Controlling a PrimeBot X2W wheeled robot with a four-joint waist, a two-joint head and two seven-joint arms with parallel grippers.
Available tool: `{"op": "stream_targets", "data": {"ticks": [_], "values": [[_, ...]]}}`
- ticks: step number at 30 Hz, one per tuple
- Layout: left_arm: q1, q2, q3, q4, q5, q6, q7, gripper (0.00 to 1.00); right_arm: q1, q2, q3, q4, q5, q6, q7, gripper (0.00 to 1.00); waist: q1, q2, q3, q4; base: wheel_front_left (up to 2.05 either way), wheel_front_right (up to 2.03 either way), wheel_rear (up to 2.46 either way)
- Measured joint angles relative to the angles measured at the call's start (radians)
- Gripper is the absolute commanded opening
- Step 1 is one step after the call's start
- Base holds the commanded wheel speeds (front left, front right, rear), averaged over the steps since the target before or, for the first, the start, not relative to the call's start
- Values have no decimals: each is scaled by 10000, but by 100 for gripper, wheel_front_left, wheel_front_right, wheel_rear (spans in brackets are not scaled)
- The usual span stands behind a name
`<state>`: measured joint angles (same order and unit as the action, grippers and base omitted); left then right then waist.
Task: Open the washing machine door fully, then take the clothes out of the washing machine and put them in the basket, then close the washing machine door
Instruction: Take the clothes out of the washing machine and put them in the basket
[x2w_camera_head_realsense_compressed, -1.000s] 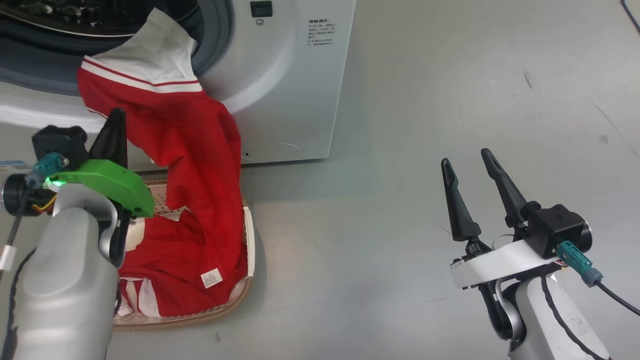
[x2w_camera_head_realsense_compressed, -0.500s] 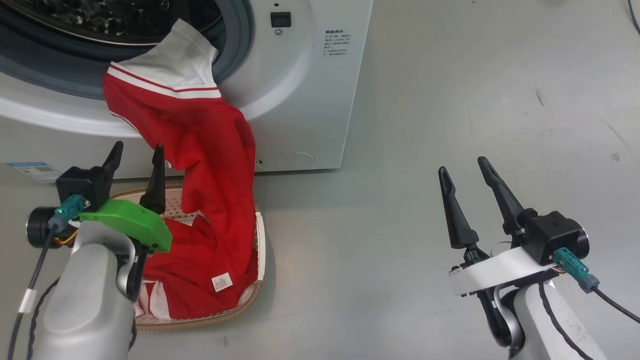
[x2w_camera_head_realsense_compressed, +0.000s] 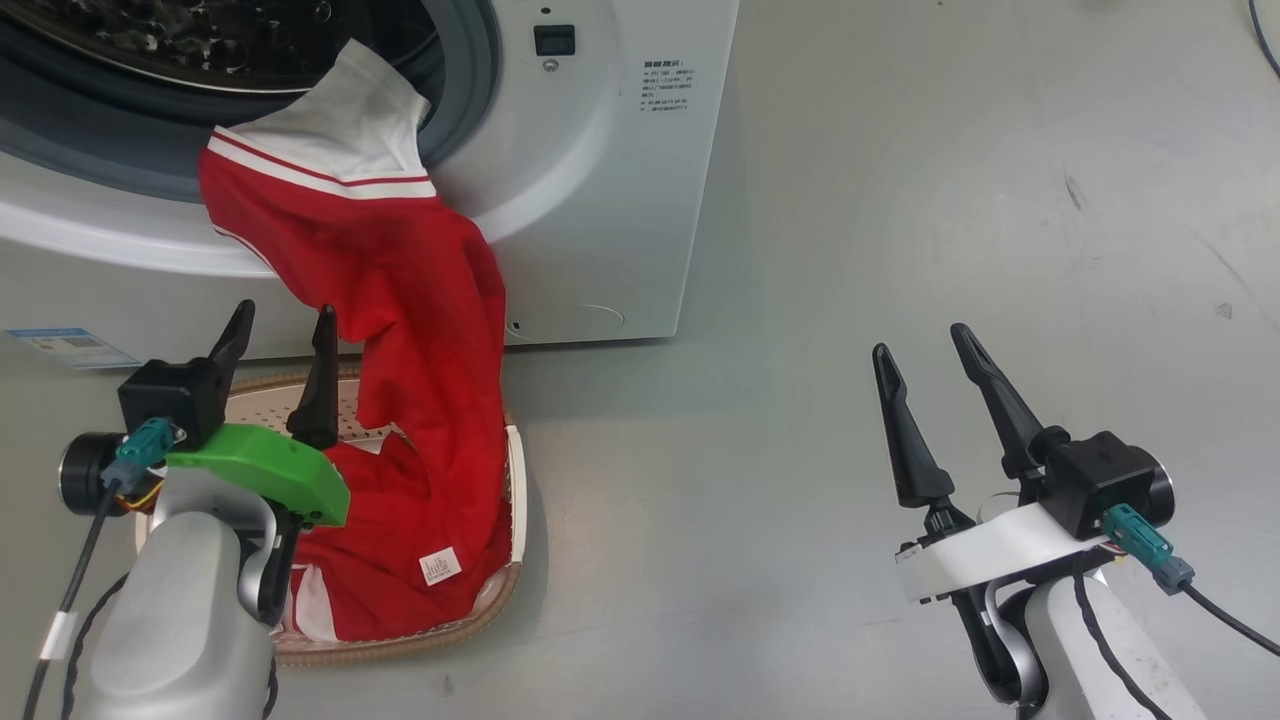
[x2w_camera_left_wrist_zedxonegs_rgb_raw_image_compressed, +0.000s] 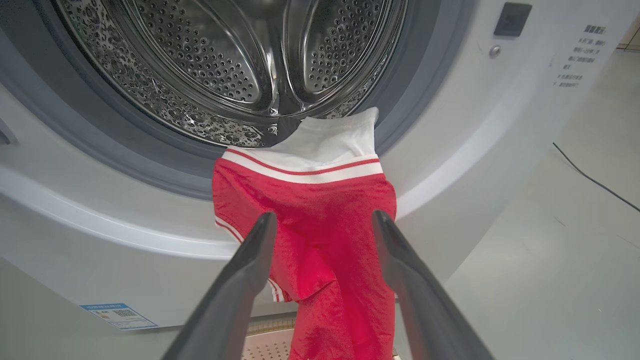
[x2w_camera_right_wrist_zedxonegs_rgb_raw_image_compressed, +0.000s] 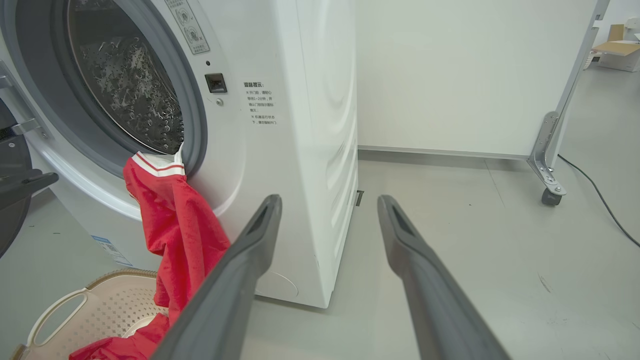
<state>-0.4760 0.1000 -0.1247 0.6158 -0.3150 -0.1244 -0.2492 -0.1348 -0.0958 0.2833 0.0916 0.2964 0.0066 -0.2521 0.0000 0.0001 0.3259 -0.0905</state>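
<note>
Grey floor (x2w_camera_head_realsense_compressed: 900, 200); clothes (x2w_camera_head_realsense_compressed: 420, 330) drape vertically from washing machine (x2w_camera_head_realsense_compressed: 600, 200), just ahead of spread, empty left gripper (x2w_camera_head_realsense_compressed: 285, 310); right gripper (x2w_camera_head_realsense_compressed: 920, 340) spread, farther.

The garment (x2w_camera_head_realsense_compressed: 420, 300) is bright red with a white panel edged in thin red-and-white stripes (its small label (x2w_camera_head_realsense_compressed: 438, 566) is white). The washing machine (x2w_camera_head_realsense_compressed: 600, 200) is white, its gasket (x2w_camera_left_wrist_zedxonegs_rgb_raw_image_compressed: 125, 150) grey, its sticker (x2w_camera_head_realsense_compressed: 70, 347) blue. At lower left, the basket (x2w_camera_right_wrist_zedxonegs_rgb_raw_image_compressed: 100, 307) is cream, dotted with holes, brown-rimmed.

Washing machine (x2w_camera_head_realsense_compressed: 580, 200), garment (x2w_camera_head_realsense_compressed: 420, 300), basket (x2w_camera_head_realsense_compressed: 400, 645): one each. Left pincer (x2w_camera_head_realsense_compressed: 285, 310), right pincer (x2w_camera_head_realsense_compressed: 920, 340): two.
</note>
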Motion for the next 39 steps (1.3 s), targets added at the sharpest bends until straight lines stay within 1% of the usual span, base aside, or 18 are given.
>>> {"op": "stream_targets", "data": {"ticks": [10, 15, 19, 22, 27, 30, 33, 39], "values": [[164, 25, 307, -362, -173, 10, 21, 100, 2, 27, 261, -151, -2, 25, 2, 100, 0, 0, 218, -206, 0, 0, 0], [154, 138, 268, -326, -123, 134, 535, 100, 1, 54, 378, -209, -2, 27, 2, 100, 0, 0, 505, -402, 0, 0, 0], [72, 134, 322, -244, -240, 136, 968, 100, -3, 90, 433, -240, -2, 27, 2, 100, 0, 0, 783, -603, 0, 0, 0], [-138, 123, 543, -71, -483, 157, 1384, 100, -12, 123, 474, -268, -2, 29, 2, 100, 1, -1, 1000, -774, 0, 0, 0], [-823, 180, 792, 67, -792, 324, 1923, 100, -107, 196, 546, -288, 0, 40, 2, 100, 0, 0, 1364, -1090, 0, 0, 0], [-1247, 407, 807, 228, -786, 353, 2278, 100, -245, 232, 602, -295, 0, 75, 2, 100, 0, -1, 1575, -1291, 0, 0, 0], [-1599, 594, 934, 433, -790, 550, 2566, 100, -320, 284, 658, -293, 2, 98, 2, 100, 0, 0, 1774, -1503, 0, 0, 0], [-2286, 754, 1223, 863, -880, 769, 2984, 100, -473, 326, 692, -249, 19, 98, 2, 100, 0, 0, 2092, -1928, 0, 0, 0]]}}
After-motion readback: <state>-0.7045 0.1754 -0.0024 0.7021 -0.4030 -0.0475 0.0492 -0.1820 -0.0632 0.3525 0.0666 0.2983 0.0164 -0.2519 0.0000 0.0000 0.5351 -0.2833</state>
